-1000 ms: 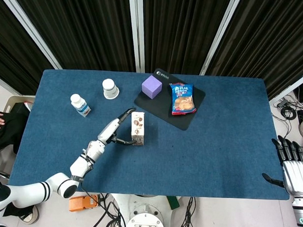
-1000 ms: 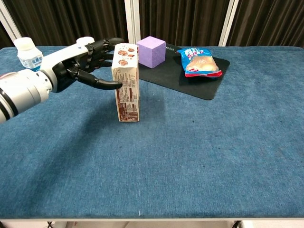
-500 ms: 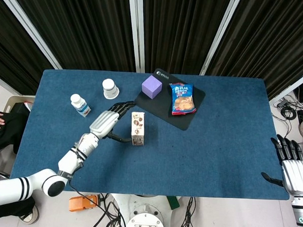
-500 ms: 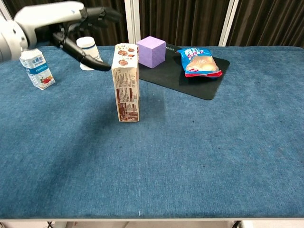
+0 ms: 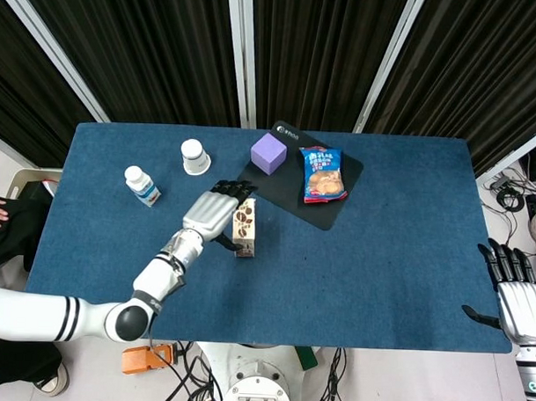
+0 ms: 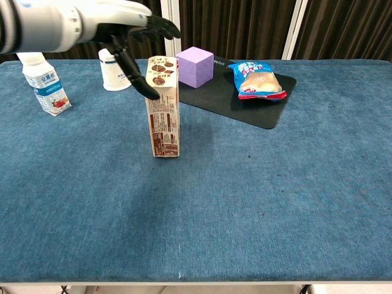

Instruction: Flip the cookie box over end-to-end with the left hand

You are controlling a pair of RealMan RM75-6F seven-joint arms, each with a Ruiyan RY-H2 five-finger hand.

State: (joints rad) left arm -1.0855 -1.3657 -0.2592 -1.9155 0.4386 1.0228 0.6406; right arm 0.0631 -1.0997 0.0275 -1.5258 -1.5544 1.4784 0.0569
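Note:
The cookie box [image 5: 244,228] [image 6: 163,107] stands upright on its end on the blue table [image 5: 381,248], left of the middle. My left hand [image 5: 213,213] [image 6: 122,24] hovers at the box's upper left, fingers spread over its top. The thumb reaches down to the box's upper left edge; whether it touches is unclear. The hand holds nothing. My right hand [image 5: 516,293] shows only in the head view, fingers spread, beyond the table's near right corner.
A small milk bottle [image 5: 143,186] [image 6: 43,82] and an upturned white cup [image 5: 195,157] [image 6: 114,70] stand at the far left. A purple cube [image 5: 269,153] [image 6: 195,67] and a blue snack bag [image 5: 323,174] [image 6: 257,79] sit on a black mat [image 5: 334,207] [image 6: 263,113].
My left hand has risen from the box's left side and swung over its top. The box has stayed upright in the same spot. The right hand has not moved.

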